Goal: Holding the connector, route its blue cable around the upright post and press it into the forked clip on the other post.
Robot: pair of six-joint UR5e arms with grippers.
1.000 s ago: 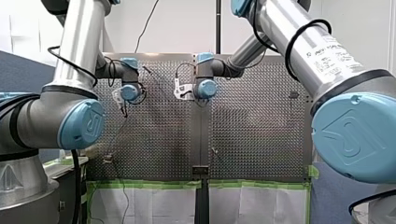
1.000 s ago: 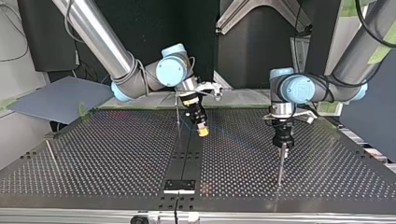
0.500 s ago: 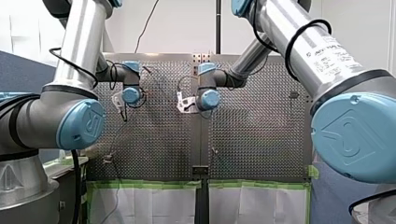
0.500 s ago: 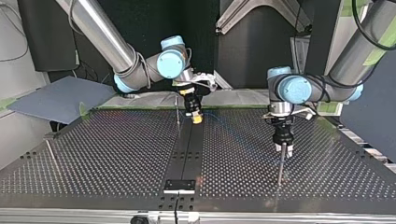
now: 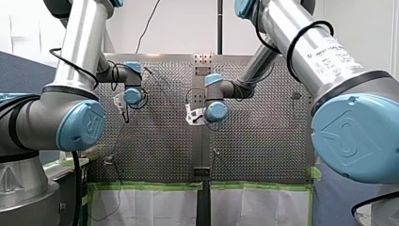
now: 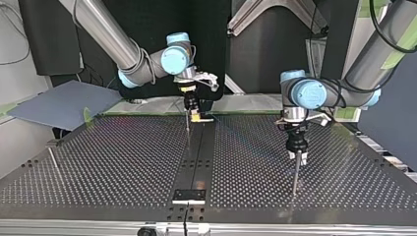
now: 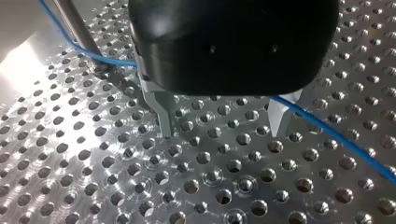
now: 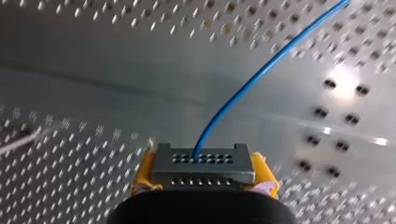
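Note:
My right gripper (image 8: 204,162) is shut on the grey connector (image 8: 205,174), with a yellow pad on each side of it. The blue cable (image 8: 261,70) leaves the connector's face and runs off over the perforated table. In the top view my right gripper (image 6: 195,116) hangs at the table's far edge beside a thin upright post (image 6: 187,129). My left gripper (image 7: 223,135) is open just above the table. The cable (image 7: 345,142) bends round a post's foot (image 7: 95,63) and passes under this gripper. In the top view my left gripper (image 6: 298,158) sits just behind another post (image 6: 295,177).
A third thin post (image 6: 53,160) leans at the top view's left. A dark strip (image 6: 196,157) runs down the table's middle to a small black plate (image 6: 189,195). A grey board (image 6: 59,103) lies off the table's far left corner.
My right gripper has carried the connector toward the table's far edge in the top view, up beside the thin post. My left gripper's fingers have opened beside its post.

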